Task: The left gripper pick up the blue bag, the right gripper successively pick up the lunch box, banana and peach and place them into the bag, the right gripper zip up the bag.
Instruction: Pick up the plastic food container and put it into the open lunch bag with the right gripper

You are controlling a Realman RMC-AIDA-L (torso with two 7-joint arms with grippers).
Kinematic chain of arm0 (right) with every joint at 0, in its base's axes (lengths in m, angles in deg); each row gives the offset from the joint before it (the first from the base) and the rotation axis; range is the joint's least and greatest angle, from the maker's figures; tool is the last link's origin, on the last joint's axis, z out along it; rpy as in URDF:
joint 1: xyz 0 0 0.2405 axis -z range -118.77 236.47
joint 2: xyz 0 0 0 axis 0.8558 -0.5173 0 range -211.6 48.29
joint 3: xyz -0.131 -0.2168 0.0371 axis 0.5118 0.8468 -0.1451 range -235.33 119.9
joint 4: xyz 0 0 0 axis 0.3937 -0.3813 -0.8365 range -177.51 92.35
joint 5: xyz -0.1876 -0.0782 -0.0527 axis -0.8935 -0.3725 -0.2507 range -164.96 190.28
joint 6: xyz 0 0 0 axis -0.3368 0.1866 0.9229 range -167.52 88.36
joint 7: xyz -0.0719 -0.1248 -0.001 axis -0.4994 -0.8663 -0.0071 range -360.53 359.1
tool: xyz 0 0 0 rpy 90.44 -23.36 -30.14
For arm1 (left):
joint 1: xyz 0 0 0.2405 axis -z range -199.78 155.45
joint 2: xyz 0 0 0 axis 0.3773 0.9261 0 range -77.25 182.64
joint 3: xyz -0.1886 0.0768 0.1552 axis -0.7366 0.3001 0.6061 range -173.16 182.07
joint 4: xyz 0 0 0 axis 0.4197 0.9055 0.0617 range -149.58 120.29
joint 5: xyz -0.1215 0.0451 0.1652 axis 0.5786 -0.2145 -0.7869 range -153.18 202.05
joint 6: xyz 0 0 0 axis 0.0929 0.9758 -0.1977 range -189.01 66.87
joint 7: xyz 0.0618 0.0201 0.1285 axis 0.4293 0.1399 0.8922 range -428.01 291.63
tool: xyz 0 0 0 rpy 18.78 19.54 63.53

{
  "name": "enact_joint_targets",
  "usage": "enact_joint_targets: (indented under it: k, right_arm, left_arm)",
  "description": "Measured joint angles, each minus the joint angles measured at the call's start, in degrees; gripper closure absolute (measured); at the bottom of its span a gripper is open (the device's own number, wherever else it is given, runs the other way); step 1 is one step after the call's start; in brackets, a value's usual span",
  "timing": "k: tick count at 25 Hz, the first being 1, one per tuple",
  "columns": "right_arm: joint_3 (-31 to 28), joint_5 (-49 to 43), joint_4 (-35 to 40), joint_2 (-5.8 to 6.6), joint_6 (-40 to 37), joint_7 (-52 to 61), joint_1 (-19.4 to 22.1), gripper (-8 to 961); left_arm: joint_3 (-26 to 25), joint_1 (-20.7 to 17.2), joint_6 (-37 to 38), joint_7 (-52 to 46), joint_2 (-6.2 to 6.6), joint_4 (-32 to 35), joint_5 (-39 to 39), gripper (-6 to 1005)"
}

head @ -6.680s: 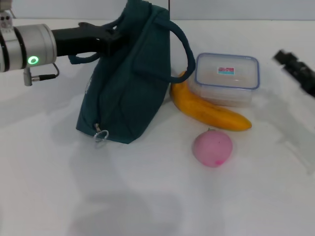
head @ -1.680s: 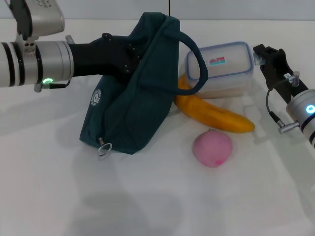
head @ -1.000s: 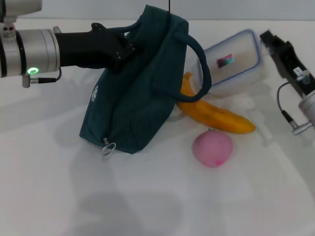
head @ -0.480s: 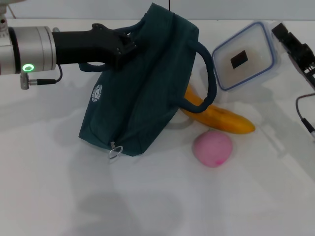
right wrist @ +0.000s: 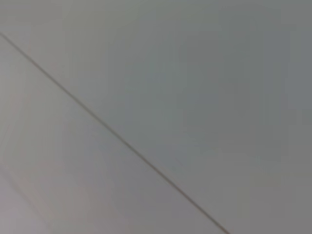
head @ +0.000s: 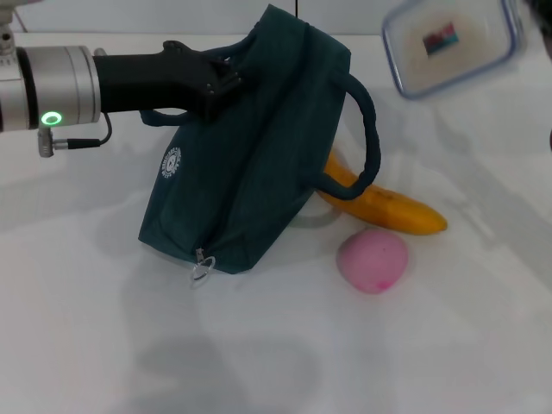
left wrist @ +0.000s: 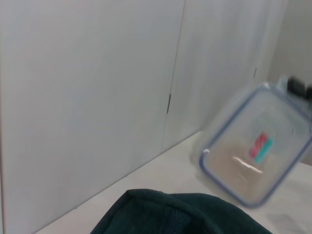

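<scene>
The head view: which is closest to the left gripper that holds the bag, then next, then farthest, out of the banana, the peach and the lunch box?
From the left gripper:
1. The banana, on the table, partly behind the blue bag.
2. The lunch box, lifted off the table at the far right.
3. The peach, in front of the banana.

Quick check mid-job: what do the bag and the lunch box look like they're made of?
The bag looks like soft matte teal fabric: it creases and sags where the left claw holds it up. The lunch box looks like clear, glossy hard plastic with a blue rim, since you can see through its lid.
</scene>
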Motion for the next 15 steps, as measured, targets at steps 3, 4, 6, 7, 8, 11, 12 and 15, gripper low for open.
enact_joint_targets:
  k: [3, 4, 6, 7, 8, 11, 12, 15]
  right_arm:
    - [-0.02, 0.47, 0.74, 0.0, -2.23, 1.12, -3.43, 859]
    - [0.0, 0.45, 0.96, 0.0, -2.79, 1.69, -4.86, 859]
    - [0.28, 0.2, 1.2, 0.03, -3.4, 2.59, -7.28, 859]
    - [0.49, 0.1, 1.21, 0.04, -3.52, 2.84, -8.15, 859]
    - [0.74, 0.03, 1.22, 0.04, -3.56, 2.97, -9.05, 859]
    - [1.13, -0.09, 1.2, -0.13, -3.52, 3.08, -10.4, 858]
    - [1.25, -0.1, 1.14, -0.18, -3.46, 3.07, -10.8, 858]
    - [2.63, -0.2, 0.9, -0.19, -2.87, 3.09, -12.22, 858]
  left_arm:
    - [0.0, 0.19, -0.03, -0.01, -0.02, 0.0, 0.0, 962]
    - [0.0, 0.26, -0.13, -0.01, -0.02, 0.0, 0.0, 962]
    - [-0.01, 0.38, -0.62, 0.2, -0.02, 0.0, 0.0, 962]
    - [-0.05, 0.42, -1.05, 0.3, 0.01, 0.01, 0.0, 962]
    - [-0.39, 0.49, -1.79, 0.36, 0.08, 0.03, 0.0, 962]
    - [-2.02, 0.55, -2.89, 0.4, 0.13, 0.05, 0.0, 962]
    - [-2.39, 0.58, -2.94, 0.43, 0.13, 0.06, 0.0, 962]
    - [-2.43, 0.77, -2.91, 0.57, 0.06, 0.08, 0.0, 962]
